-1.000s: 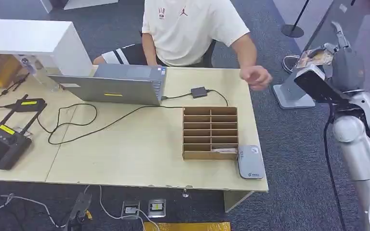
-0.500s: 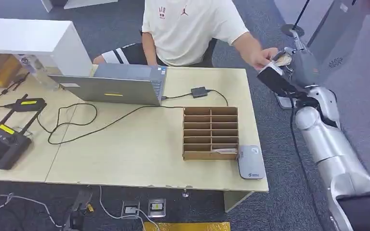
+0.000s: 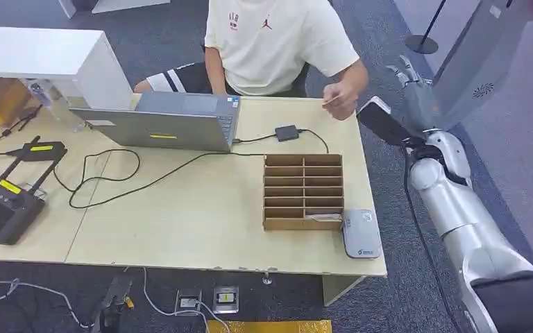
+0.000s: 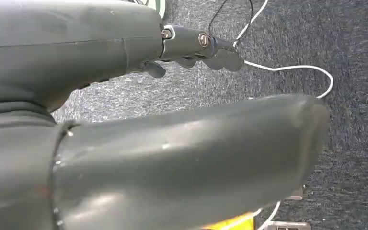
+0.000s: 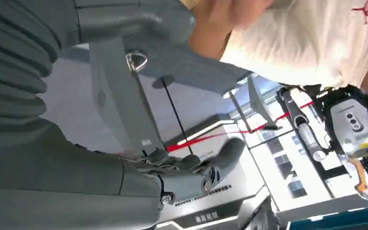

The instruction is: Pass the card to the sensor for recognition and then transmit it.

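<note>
A person's hand pinches the small tan card over the table's far right corner. My right hand is raised just right of that corner, fingers spread and empty, a short way from the person's hand. In the right wrist view its fingers stand apart with nothing between them, and the person's hand is blurred beyond the thumb. The grey card sensor lies flat at the table's near right corner. My left hand hangs over dark carpet, holding nothing.
A cardboard slot organizer stands beside the sensor, with a card in its nearest right slot. A laptop, cables, a small black box and a black controller occupy the table. The person sits behind its far edge.
My right hand carried the card leftward to the person. The person took it and drew it back over the table; my right hand now holds nothing.
</note>
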Robot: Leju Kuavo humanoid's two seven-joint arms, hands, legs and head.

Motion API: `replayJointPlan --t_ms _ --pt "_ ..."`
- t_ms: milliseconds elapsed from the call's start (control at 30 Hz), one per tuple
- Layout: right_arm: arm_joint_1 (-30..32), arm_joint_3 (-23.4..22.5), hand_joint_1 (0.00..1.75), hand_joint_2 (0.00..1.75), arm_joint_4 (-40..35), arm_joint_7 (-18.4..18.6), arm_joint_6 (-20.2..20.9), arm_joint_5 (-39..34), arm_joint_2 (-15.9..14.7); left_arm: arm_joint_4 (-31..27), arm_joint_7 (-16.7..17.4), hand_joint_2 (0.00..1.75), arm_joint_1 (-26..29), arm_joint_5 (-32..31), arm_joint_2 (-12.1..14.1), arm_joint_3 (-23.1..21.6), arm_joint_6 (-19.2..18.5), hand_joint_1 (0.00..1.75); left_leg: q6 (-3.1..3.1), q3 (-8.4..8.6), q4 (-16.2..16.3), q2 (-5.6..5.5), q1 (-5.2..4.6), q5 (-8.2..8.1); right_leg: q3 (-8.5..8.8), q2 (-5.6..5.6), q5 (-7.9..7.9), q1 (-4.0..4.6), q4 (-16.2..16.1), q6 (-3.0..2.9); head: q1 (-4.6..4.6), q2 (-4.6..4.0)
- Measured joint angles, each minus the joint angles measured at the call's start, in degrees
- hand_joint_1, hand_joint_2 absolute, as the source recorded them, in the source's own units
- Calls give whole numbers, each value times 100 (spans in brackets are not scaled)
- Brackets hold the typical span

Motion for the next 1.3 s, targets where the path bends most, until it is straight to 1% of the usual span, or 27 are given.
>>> replayJointPlan --t_ms 100,200,333,400,433,500,567,667,733,800,867,1067,1133,1167,1300 --pt "-75 -35 0 175 -94 26 262 -529 2 0 0 0 1 -17 2 2 -7 0 0 1 0 1 0 0 0 0 0 0 0 0 2 0" --pt "-167 -160 0 175 -302 74 628 -1185 -4 0 0 0 3 -28 2 13 -15 0 0 0 0 0 0 0 0 0 0 0 -1 0 2 0" --pt "-277 -378 0 175 -779 267 1520 -2390 -53 0 -33 0 28 9 4 107 -39 0 0 2 1 1 0 0 0 2 0 0 -1 0 2 0" --pt "-260 -492 0 175 -1144 503 2121 -3247 -109 0 -105 0 70 22 18 153 -61 0 0 4 1 1 0 0 -2 3 0 0 -2 0 0 0" --pt "-207 -553 0 175 -1411 679 2364 -3648 -164 0 -155 0 91 26 24 168 -72 0 0 4 1 1 0 0 -1 3 0 0 -2 0 0 0" --pt "-35 -649 0 175 -1994 972 2618 -4130 -288 0 -242 0 135 41 39 210 -74 0 0 4 1 0 0 0 -1 -1 -1 0 -3 0 0 0" --pt "222 -699 0 175 -2602 1335 2773 -4347 -417 2 -323 0 172 39 63 264 -77 0 -1 6 1 1 1 -2 -1 3 -2 1 -4 -1 2 0" --pt "750 -702 0 175 -3470 1667 2810 -4316 -621 0 -365 0 190 29 96 297 -83 0 -2 4 1 2 0 -4 -1 4 -2 0 -4 -2 4 0" --pt "1072 -704 0 175 -3955 1858 2859 -4158 -732 0 -365 0 203 11 114 317 -85 0 -1 7 1 3 0 -5 -1 7 -2 1 -5 -2 0 0" --pt "1421 -700 0 175 -4375 1987 2933 -3797 -857 0 -365 0 209 -15 114 343 -85 0 -1 7 0 3 1 -5 1 6 -2 1 -5 -2 0 0" --pt "1765 -686 0 175 -4662 1996 2939 -3390 -940 0 -365 0 221 -50 114 356 -83 0 -1 5 0 2 0 -5 1 5 -2 0 -5 -2 0 0" --pt "2554 -560 0 175 -5197 2236 2673 -2085 -1102 0 -352 0 252 -162 111 398 -72 0 -1 5 -1 2 1 -5 2 4 -2 1 -5 -2 5 0" --pt "2776 -492 0 175 -5320 2280 2644 -1833 -1143 0 -348 0 263 -168 111 398 -59 0 -2 4 -1 2 1 -5 0 5 -2 1 -4 -2 2 0" --pt "2889 -457 0 175 -5362 2264 2592 -1723 -1176 0 -354 0 274 -166 105 402 -30 0 -2 5 -1 3 1 -6 0 7 -3 1 -5 -3 -2 0" --pt "3218 -310 0 175 -5390 1998 2299 -1361 -1233 0 -433 0 355 -160 76 422 9 0 -2 4 -1 3 1 -7 0 6 -4 1 -5 -4 0 0"
